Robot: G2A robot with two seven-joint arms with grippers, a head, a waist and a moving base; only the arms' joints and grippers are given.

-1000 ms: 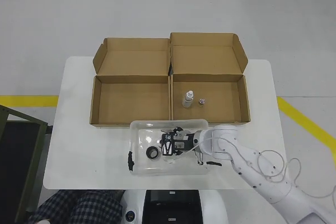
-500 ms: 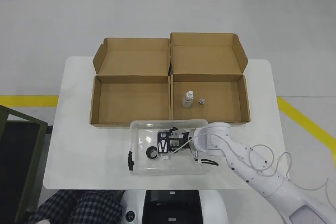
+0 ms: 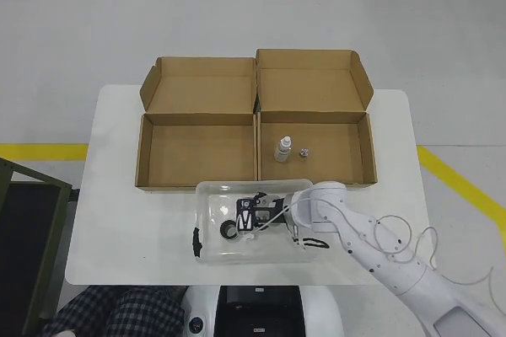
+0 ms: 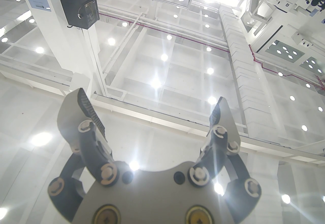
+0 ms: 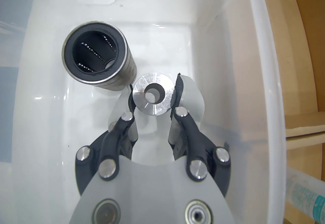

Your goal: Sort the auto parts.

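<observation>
The right end effector (image 5: 154, 95) is down inside the clear bin (image 5: 254, 57), its two fingers closed narrowly on the sides of one silver ring (image 5: 142, 88) that rests on the bin floor. Just beside the finger on one side stands a single black-lined cylindrical bearing (image 5: 99, 62) on its end, so close that it is nearly touching. On the other side there is a strip of bare floor before the bin's wall rises. Beyond that wall are the cardboard boxes.

From the top view, the bin (image 3: 253, 184) sits near the counter's (image 3: 118, 211) front edge, directly in front of two open boxes. These are the left box (image 3: 198, 156) and the right box (image 3: 337, 156). The right box holds one small white bottle (image 3: 283, 149) and one tiny part (image 3: 304, 152). A black piece (image 3: 196, 242) sits at the bin's left end. Bare counter flanks the bin on both sides.

The left end effector (image 4: 149, 103) points at the ceiling, fingers wide apart, holding nothing.
</observation>
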